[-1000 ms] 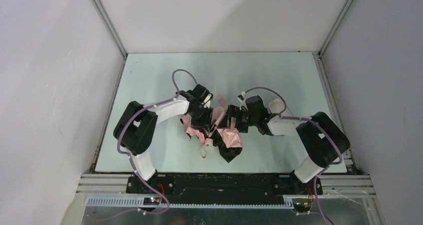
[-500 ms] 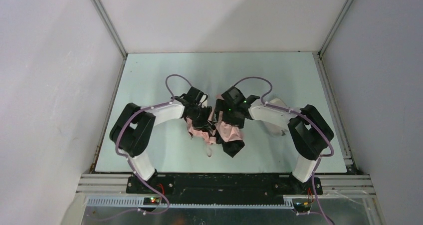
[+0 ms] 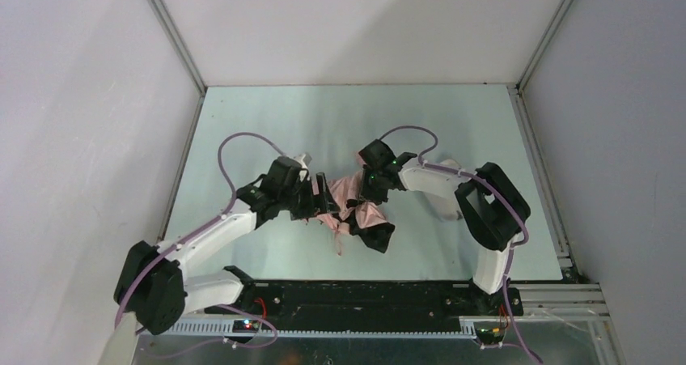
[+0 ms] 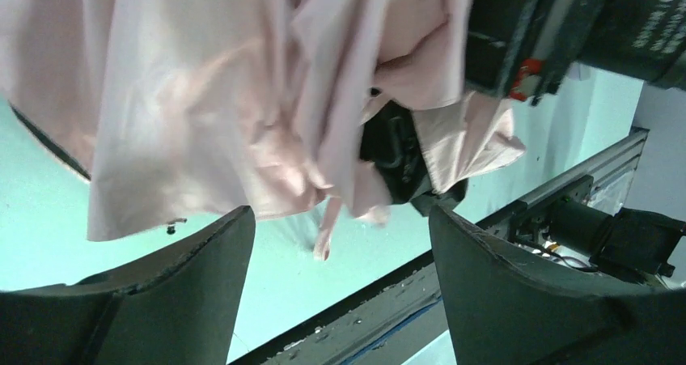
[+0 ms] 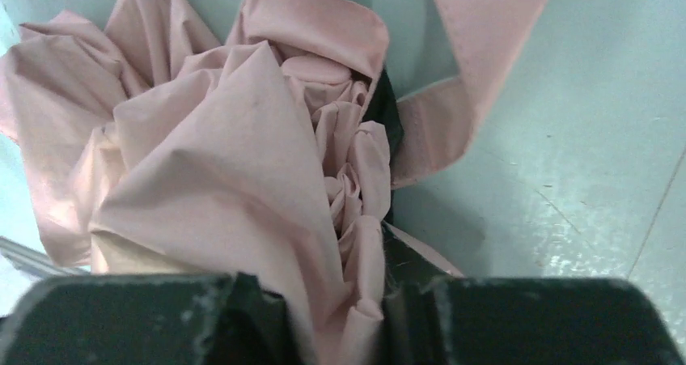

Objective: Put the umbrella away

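Note:
The umbrella (image 3: 353, 211) lies crumpled at the middle of the table, pale pink fabric with a black part (image 3: 374, 237) at its near end. A thin pink strap (image 3: 338, 240) trails toward the front. My right gripper (image 3: 366, 200) comes down from the right onto the bundle. In the right wrist view, the right gripper (image 5: 340, 320) is shut on a fold of the umbrella (image 5: 218, 163). My left gripper (image 3: 321, 199) sits just left of the bundle. In the left wrist view, the left gripper (image 4: 340, 292) is open and empty, and the umbrella (image 4: 210, 114) hangs past its fingertips.
A pale oblong object (image 3: 443, 211) lies on the mat, half hidden beneath the right forearm. The pale green table (image 3: 267, 122) is walled by grey panels at the back and both sides. A black rail (image 3: 356, 294) runs along the near edge.
My left gripper has opened, let go of the fabric and risen. My right gripper has come onto the bundle and shut on it.

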